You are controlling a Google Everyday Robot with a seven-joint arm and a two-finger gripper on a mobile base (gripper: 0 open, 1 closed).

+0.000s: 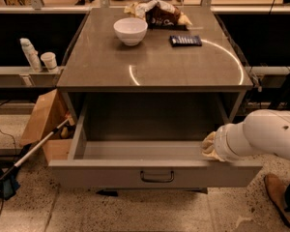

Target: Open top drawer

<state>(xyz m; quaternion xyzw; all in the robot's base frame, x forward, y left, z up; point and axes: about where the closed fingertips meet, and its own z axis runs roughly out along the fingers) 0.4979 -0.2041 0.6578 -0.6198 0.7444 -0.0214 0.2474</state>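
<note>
The top drawer (111,175) is a wide grey drawer under the table top (150,66), pulled far out toward the camera. Its deep grey interior (145,149) is exposed and looks bare. A small dark bail handle (157,177) sits centred on its front. My gripper (209,146) is at the right end of the drawer's front wall, at its top edge, on the end of my white arm (261,137), which comes in from the right. The lower drawer is hidden under the open drawer.
On the table top stand a white bowl (130,30), a chip bag (159,13) and a dark flat bar (185,40). A cardboard box (43,117) and a long stick (34,149) lie at the left. A bottle (30,54) and cup (49,61) stand on a left ledge. A shoe (280,197) is at the right.
</note>
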